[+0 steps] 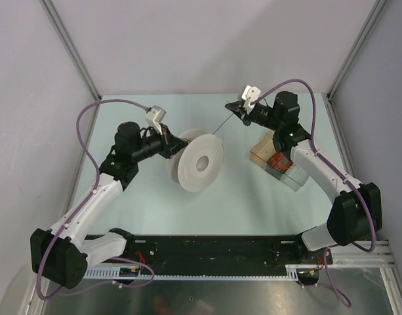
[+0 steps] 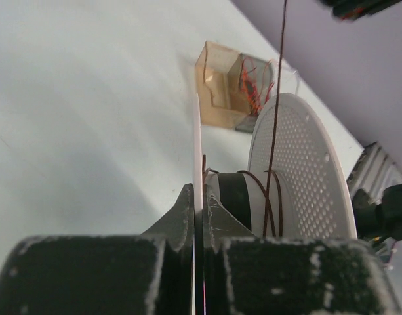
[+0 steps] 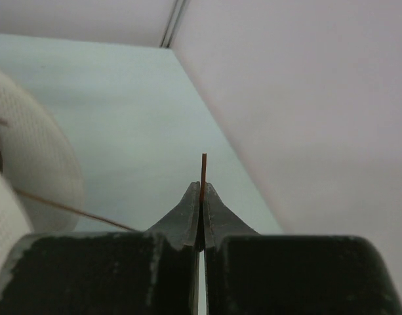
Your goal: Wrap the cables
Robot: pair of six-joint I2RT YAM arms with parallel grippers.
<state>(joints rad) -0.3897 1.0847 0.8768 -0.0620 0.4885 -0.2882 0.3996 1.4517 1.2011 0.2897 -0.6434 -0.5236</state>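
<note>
The white perforated spool [image 1: 199, 161] is held up above the table. My left gripper [image 1: 173, 143] is shut on the spool's near flange [image 2: 197, 151], seen edge-on between its jaws [image 2: 199, 197]. A few turns of the thin dark brown wire [image 2: 274, 111] lie round the spool's hub. From there the wire [image 1: 220, 125] runs taut up and right to my right gripper [image 1: 235, 108]. In the right wrist view the right gripper [image 3: 202, 190] is shut on the wire, whose short end [image 3: 203, 167] sticks out past the fingertips. The spool [image 3: 37, 157] shows at the left.
A clear plastic box [image 1: 279, 164] holding a small orange-red wire coil sits under the right arm, to the right of the spool; it also shows in the left wrist view [image 2: 223, 85]. Enclosure walls and metal posts [image 1: 69, 46] bound the table's back and sides.
</note>
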